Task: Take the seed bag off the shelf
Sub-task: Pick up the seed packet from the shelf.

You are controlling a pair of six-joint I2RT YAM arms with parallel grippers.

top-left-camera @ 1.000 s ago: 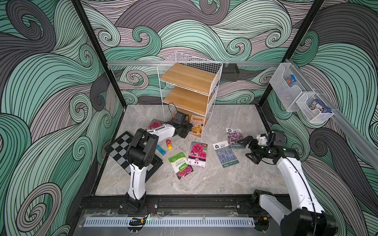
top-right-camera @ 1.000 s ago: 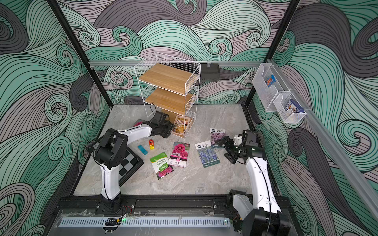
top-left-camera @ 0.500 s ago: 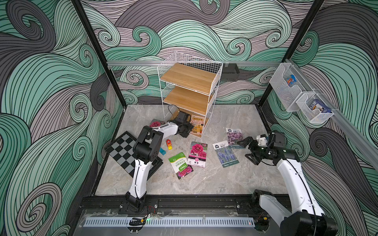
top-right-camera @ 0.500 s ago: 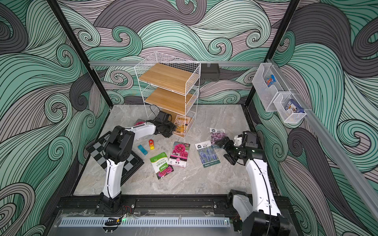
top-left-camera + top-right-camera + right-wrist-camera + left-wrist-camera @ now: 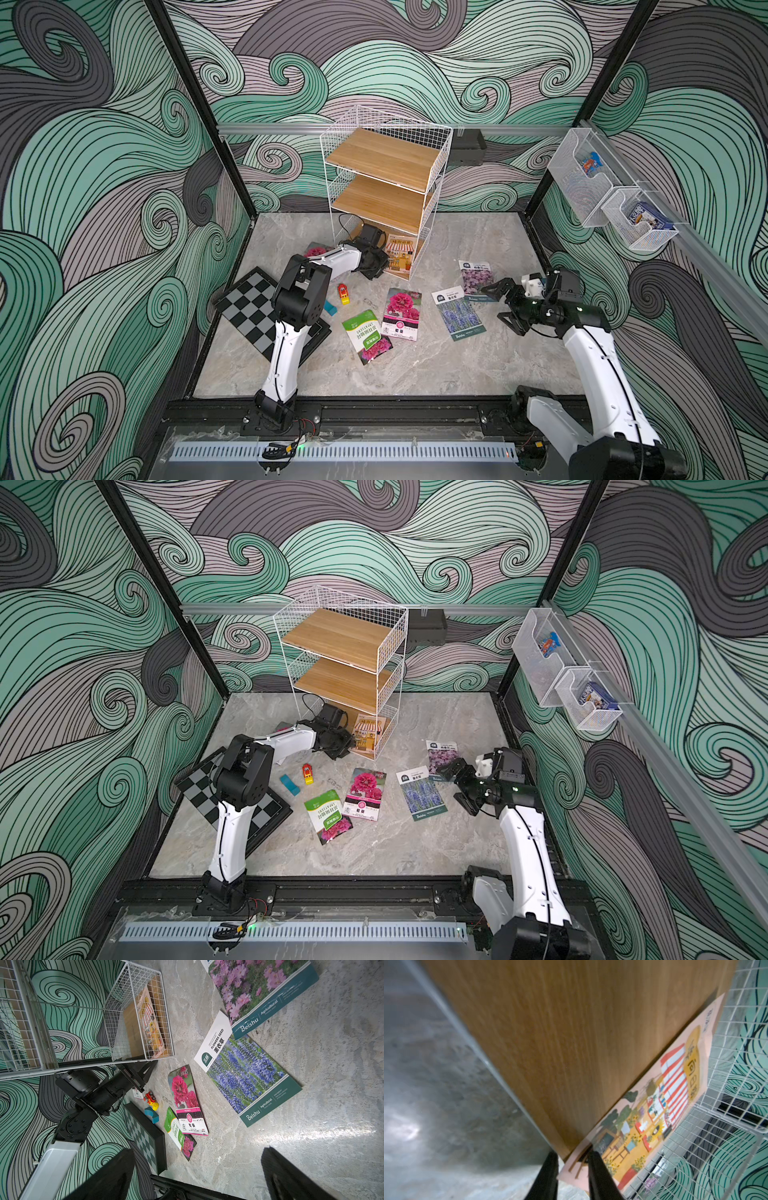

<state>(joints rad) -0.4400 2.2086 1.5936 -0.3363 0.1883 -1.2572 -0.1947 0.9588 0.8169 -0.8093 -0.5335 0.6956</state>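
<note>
The shelf [image 5: 384, 160] [image 5: 340, 640] is a white wire rack with three wooden boards, standing at the back of the floor. The seed bag [image 5: 399, 255] [image 5: 368, 733] [image 5: 654, 1115] [image 5: 148, 1022], pink with a striped market stall, lies on the lowest board. My left gripper [image 5: 380, 266] [image 5: 347, 746] [image 5: 572, 1153] reaches low at that tier's front. Its jaws stand a narrow way apart, with the bag's near corner between them. A sliver of floor shows between one finger and the bag's edge. My right gripper [image 5: 500, 305] [image 5: 457, 785] [image 5: 198, 1150] hovers wide open over bare floor on the right, holding nothing.
Several seed packets lie on the floor: lavender [image 5: 459, 316], pink cosmos [image 5: 476, 276], hollyhock [image 5: 401, 313], green [image 5: 365, 336]. A checkerboard [image 5: 249, 307], toy car [image 5: 343, 293] and blue block [image 5: 330, 306] sit by the left arm. Mesh bins [image 5: 602, 195] hang on the right wall.
The left arm's elbow has swung toward the shelf and its jaws have narrowed around the bag's corner. The right arm has not moved.
</note>
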